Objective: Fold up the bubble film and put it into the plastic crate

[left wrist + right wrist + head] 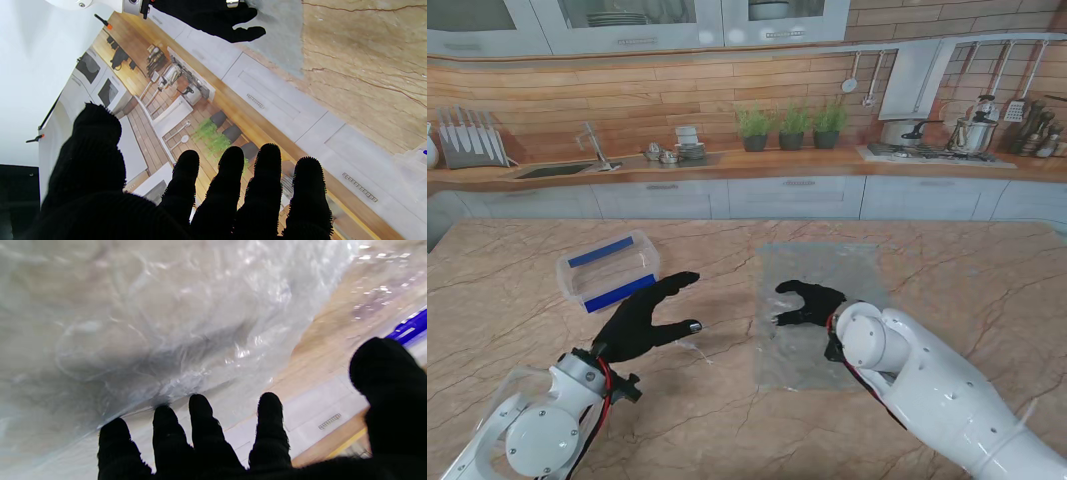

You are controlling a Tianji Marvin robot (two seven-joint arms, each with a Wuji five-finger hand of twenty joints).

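- The right robot hand point(810, 301) hovers over the bubble film point(819, 315), fingers point(269, 426) spread and thumb apart, gripping nothing.
- The bubble film lies flat and unfolded on the tabletop point(517, 290), well to the right of the plastic crate point(609, 270).
- The left robot hand point(642, 316) is between the film and the crate, just nearer to me than the crate, fingers point(263, 186) splayed and empty.
- The crate, clear with blue strips, sits on the tabletop, apart from the film.
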